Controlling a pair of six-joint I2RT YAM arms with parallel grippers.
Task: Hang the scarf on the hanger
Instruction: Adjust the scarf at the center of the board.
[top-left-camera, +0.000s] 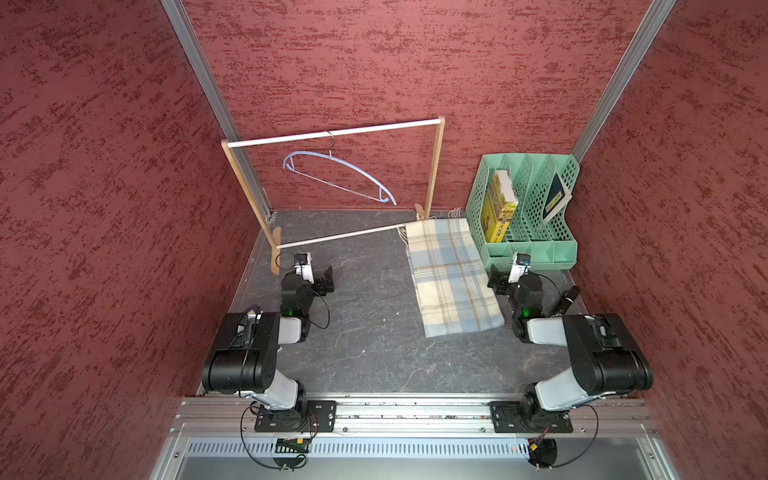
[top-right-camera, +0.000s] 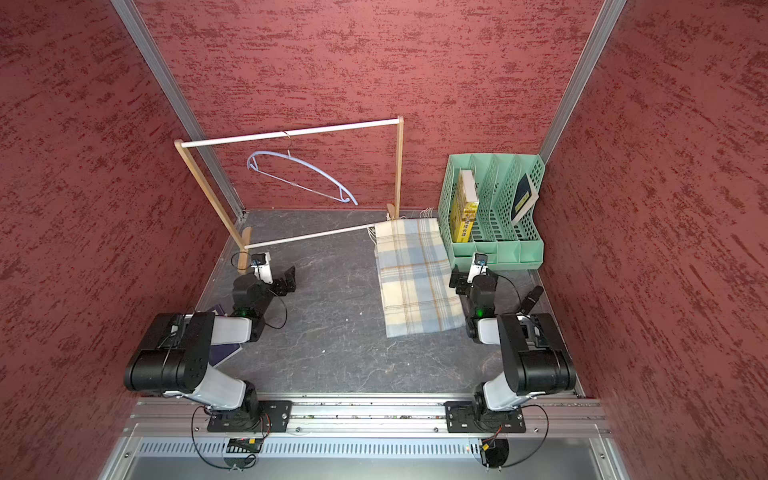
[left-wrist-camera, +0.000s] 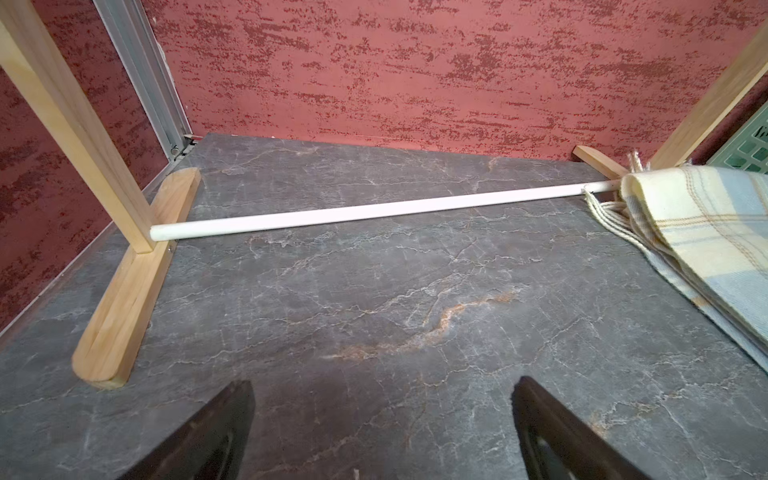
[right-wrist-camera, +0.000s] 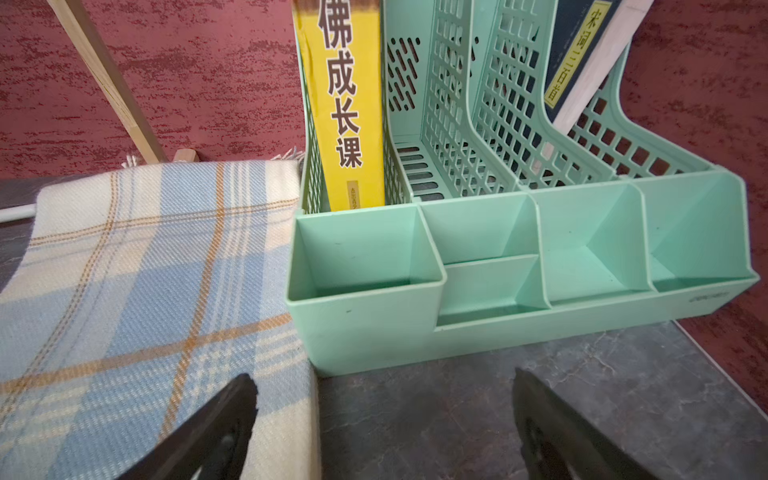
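Dark marbled tabletop (top-left-camera: 365, 332), folded cream-blue plaid scarf (top-left-camera: 453, 278)

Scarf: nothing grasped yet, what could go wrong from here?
1. The scarf lies folded in layers. A pinch may catch only the top layer, so it unfolds and trails.
2. Its far end lies over the rack's lower rod, close beside the green organizer. Pulling could snag it or drag either one.
3. The hanger hangs tilted from one wire hook. Pushing cloth onto it may swing it or knock it off.

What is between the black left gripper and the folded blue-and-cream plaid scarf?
Just bare dark marbled tabletop, from left gripper to scarf, in both top views.
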